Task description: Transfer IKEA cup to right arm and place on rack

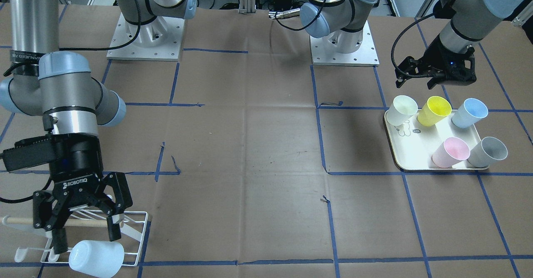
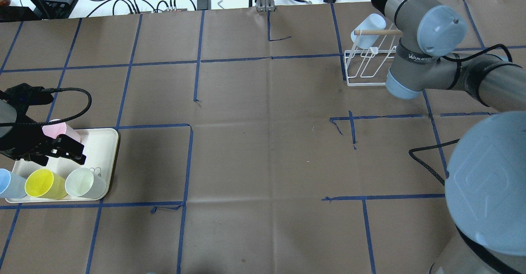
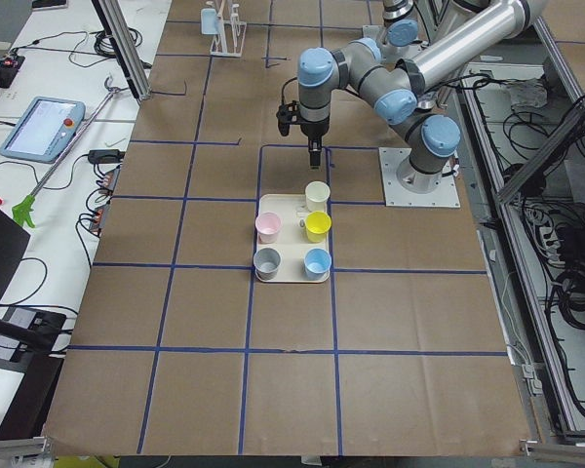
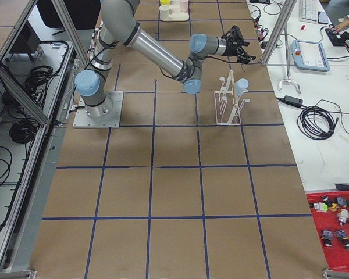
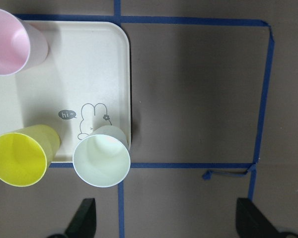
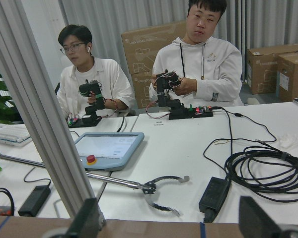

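Note:
A pale blue cup (image 1: 96, 258) hangs tilted on a peg of the white wire rack (image 1: 135, 228), under its wooden dowel; it also shows in the overhead view (image 2: 368, 24). My right gripper (image 1: 86, 235) is open and empty just above that cup and rack. My left gripper (image 1: 416, 81) is open and empty, hovering over the far edge of a cream tray (image 1: 416, 153). The tray holds white (image 1: 403, 109), yellow (image 1: 434, 110), blue (image 1: 469, 112), pink (image 1: 450, 152) and grey (image 1: 488, 151) cups. In the left wrist view the white cup (image 5: 101, 157) lies nearest the open fingertips (image 5: 84, 218).
The brown paper table is marked with blue tape squares. Both arm bases (image 1: 145, 32) stand at the robot's side. Beyond the table edge by the rack are an aluminium post, cables and a teach pendant (image 6: 107, 148), with two operators seated.

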Robot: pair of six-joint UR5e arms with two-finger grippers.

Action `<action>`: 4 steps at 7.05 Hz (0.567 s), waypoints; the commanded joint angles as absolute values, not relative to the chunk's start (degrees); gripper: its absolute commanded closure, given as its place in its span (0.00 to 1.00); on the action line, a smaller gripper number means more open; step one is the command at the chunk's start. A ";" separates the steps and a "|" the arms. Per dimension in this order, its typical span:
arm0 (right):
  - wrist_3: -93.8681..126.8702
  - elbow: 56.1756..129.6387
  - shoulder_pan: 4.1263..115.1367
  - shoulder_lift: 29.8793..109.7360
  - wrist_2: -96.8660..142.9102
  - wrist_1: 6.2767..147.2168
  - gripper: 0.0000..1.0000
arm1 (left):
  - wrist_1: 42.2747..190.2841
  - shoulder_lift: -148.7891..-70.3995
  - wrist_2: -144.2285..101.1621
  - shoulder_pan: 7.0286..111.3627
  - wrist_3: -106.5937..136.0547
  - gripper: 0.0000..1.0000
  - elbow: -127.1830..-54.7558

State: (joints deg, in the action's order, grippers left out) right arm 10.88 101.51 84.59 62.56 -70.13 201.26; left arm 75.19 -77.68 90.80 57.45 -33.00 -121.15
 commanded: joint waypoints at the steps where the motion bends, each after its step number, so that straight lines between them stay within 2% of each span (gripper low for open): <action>1: 34.95 106.15 90.15 67.56 -69.70 201.44 0.01 | 65.10 -79.18 90.70 56.87 -33.66 0.03 -128.46; 4: 59.24 111.79 95.08 70.66 -69.78 205.72 0.01 | 51.55 -82.77 90.88 56.87 -34.19 0.04 -137.17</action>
State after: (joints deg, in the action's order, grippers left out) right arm 48.74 110.21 93.19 69.78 -69.72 203.09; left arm 57.54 -80.49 90.80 56.88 -34.01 -133.84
